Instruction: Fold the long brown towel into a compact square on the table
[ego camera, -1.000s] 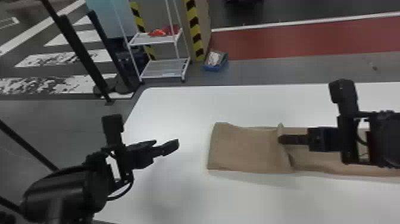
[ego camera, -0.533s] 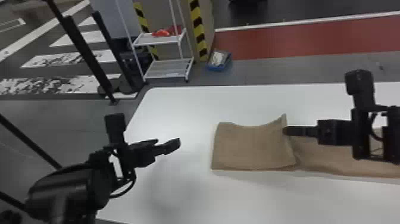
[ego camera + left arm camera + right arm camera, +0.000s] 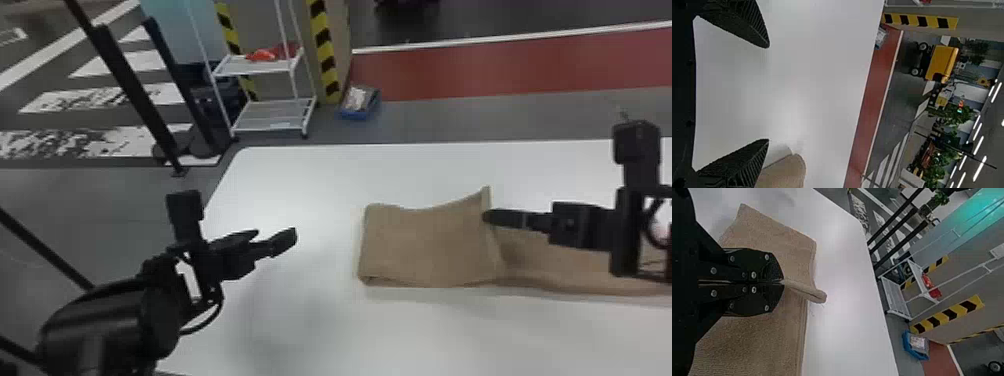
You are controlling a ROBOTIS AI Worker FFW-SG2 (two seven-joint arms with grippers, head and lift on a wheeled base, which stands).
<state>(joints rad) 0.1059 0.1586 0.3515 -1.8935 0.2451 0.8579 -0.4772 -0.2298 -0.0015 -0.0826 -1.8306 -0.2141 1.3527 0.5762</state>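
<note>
With twelve o'clock pointing away from the robot, the brown towel [image 3: 425, 245] lies lengthwise on the white surface [image 3: 300, 325], from the middle of the head view out towards four o'clock. Its nine o'clock part looks doubled over into a flat panel, while the rest runs on beneath the right arm. The right gripper [image 3: 783, 282] has its fingers together, clamped on the towel's raised edge [image 3: 485, 200], which stands up highest at its twelve o'clock corner. The left gripper [image 3: 767, 93] hangs over the surface towards nine o'clock from the towel, fingers apart and nothing between them.

The step in hand appears to be settling the panel's edge so that the first fold lies square; the compact shape is still some way off. The right gripper would do well to keep its pinch shallow, draw the edge gently towards three o'clock until the slack goes, then lower it flat before letting go. Too hard a pull could drag the whole towel or skew the panel, since only one corner is gripped. The left gripper could press lightly on the nine o'clock crease as an anchor. The soft cloth will probably spring up slightly on release, so a smoothing pass should help.
</note>
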